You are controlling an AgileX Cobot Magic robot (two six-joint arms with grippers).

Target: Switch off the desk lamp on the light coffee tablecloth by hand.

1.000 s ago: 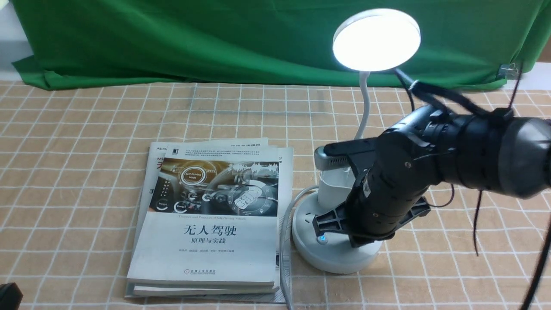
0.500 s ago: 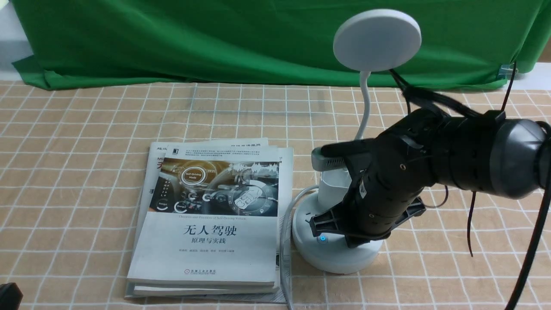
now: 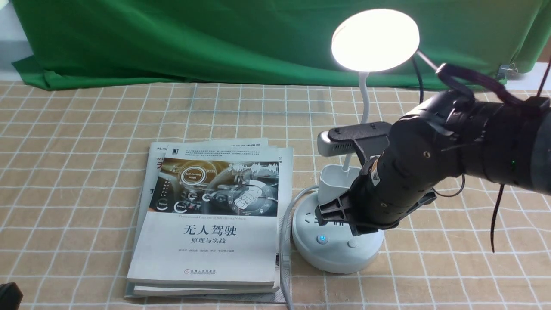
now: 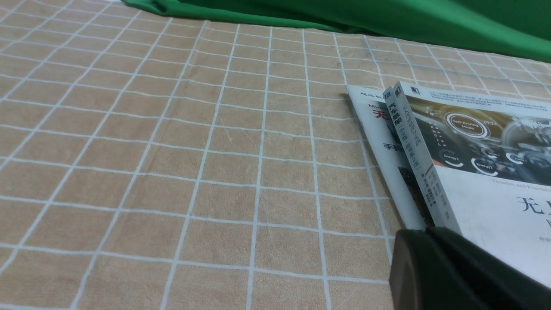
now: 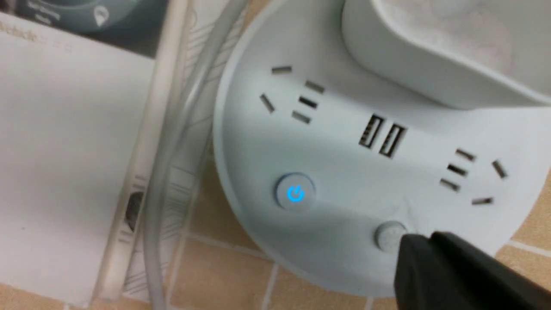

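The white desk lamp stands on the light coffee tablecloth [image 3: 86,142], and its disc head [image 3: 375,39] is lit. Its round base [image 3: 335,258] carries a blue-lit power button [image 3: 321,239] and a plain button [image 3: 352,243]. My right gripper [image 3: 359,228] is shut and hangs just above the base. In the right wrist view its tips [image 5: 413,243] sit at the edge of the plain button [image 5: 388,236], slightly above it; the blue button [image 5: 295,193] glows beside it. My left gripper [image 4: 426,234] is shut and empty, low over the cloth [image 4: 172,150].
A stack of books [image 3: 211,219] lies left of the lamp, with a grey cable [image 3: 285,241] running between them. The lamp's cup holder [image 3: 335,183] and gooseneck [image 3: 365,99] stand behind my right wrist. A green backdrop [image 3: 193,38] hangs at the back.
The lamp head was lit a second ago, dark half a second ago, and is lit again now. My right gripper has lifted off the base, uncovering the plain button.
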